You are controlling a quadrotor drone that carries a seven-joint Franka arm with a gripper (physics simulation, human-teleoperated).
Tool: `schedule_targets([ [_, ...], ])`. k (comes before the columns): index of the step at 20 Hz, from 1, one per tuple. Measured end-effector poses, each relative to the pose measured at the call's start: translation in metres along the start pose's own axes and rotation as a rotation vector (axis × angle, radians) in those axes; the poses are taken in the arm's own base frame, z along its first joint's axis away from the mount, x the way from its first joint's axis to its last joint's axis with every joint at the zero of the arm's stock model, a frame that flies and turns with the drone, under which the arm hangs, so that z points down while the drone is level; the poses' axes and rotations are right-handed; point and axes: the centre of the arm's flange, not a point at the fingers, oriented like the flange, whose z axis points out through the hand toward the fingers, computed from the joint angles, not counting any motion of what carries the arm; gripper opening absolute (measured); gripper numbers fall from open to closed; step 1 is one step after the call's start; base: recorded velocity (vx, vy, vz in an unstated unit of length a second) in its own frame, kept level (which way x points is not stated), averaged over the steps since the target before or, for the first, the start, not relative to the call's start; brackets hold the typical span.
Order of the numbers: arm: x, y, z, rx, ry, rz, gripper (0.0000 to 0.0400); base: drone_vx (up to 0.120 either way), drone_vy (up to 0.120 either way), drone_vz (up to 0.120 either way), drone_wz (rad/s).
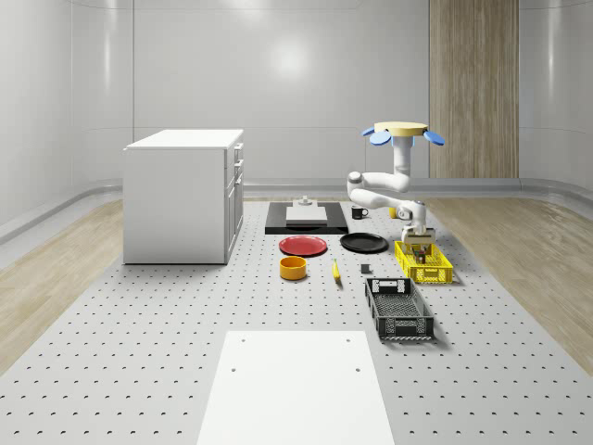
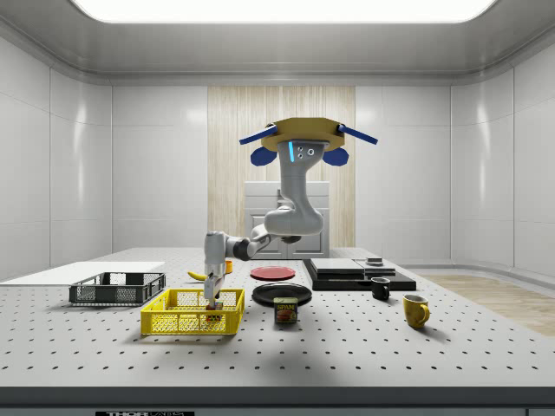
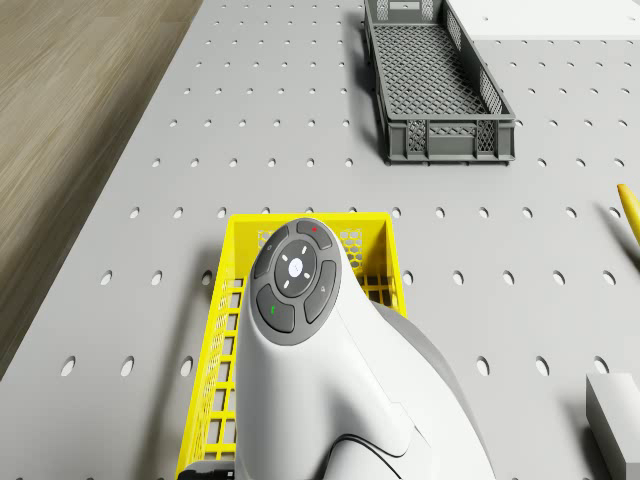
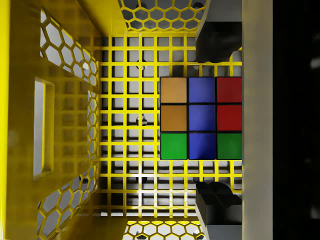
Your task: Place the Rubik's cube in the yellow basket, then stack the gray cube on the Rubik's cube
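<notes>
Drone: I hover it behind the yellow mesh plastic basket [image 1: 424,262].
Gripper [image 2: 212,303]: inside the basket, released astride the multicoloured Rubik's cube [image 4: 201,118], leaving it on the floor.

My drone [image 2: 306,139] body is a flat tan-yellow disc with blue rotor blades and a blue-lit panel beneath. My arm [image 2: 290,212] is glossy white with grey joints; its wrist bears a grey round button pad [image 3: 295,274] with red and green marks. My fingertips [image 4: 215,197] are dark.
</notes>
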Motion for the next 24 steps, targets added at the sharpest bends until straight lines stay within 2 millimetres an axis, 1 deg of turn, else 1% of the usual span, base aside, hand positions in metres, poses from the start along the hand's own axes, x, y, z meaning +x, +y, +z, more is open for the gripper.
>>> schedule_targets([
  [5, -0.0003, -0.0003, -0.0011, 0.0, 0.0, 0.0, 0.039, 0.0, 0.0, 0.12, 0.0],
  [13, -0.0004, -0.0004, -0.0015, 0.0, 0.0, 0.0, 0.0399, 0.0, -0.12, 0.115, 0.0],
  [21, -0.0004, -0.0004, -0.0015, 0.0, 0.0, 0.0, 0.04, 0.0, -0.12, 0.0, 0.0],
  [24, -0.0004, -0.0004, -0.0015, 0.0, 0.0, 0.0, 0.04, 0.093, -0.12, 0.0, 0.0],
])
